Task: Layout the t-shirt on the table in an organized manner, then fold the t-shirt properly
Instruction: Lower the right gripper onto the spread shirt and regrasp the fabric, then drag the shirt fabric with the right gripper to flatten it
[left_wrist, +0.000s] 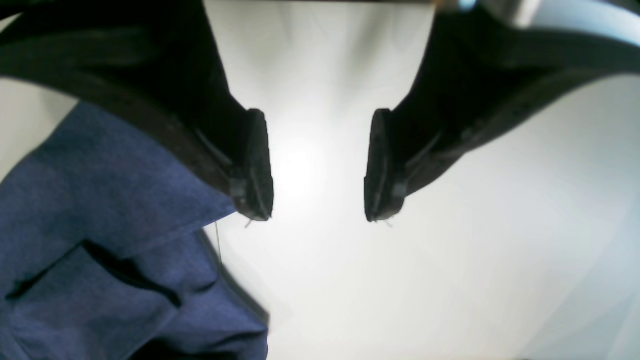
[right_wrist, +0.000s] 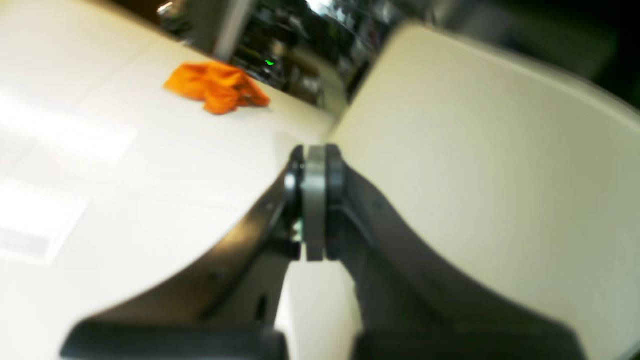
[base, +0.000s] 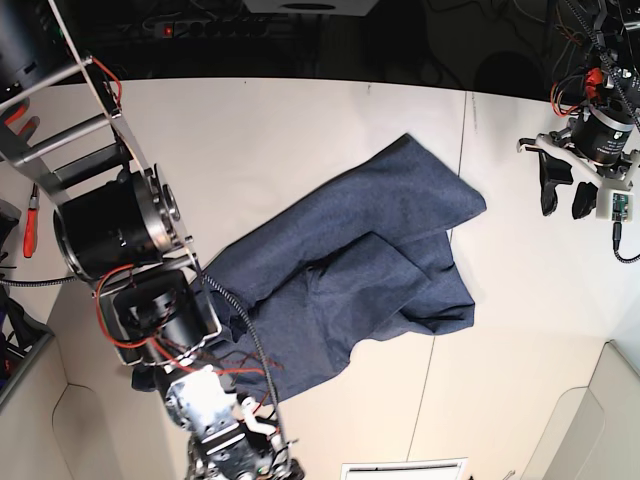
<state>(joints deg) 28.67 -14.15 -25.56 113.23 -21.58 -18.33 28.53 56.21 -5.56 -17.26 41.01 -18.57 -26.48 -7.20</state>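
Observation:
The navy t-shirt (base: 350, 270) lies rumpled and partly doubled over on the white table (base: 300, 130), with no lettering showing. My left gripper (base: 564, 212) hangs open and empty over bare table at the far right, apart from the shirt. In the left wrist view its jaws stand wide apart (left_wrist: 317, 216) above the table (left_wrist: 450, 250), with a fold of the shirt (left_wrist: 100, 225) at lower left. My right gripper (right_wrist: 315, 200) is shut with nothing seen between its fingers. The right arm (base: 150, 300) stands at the shirt's left end.
A thin dark seam (base: 462, 150) crosses the table under the right part of the shirt. An orange cloth (right_wrist: 217, 90) lies on a far white surface. A red-handled screwdriver lies at the left edge. A white sheet (base: 400, 468) lies at the front edge.

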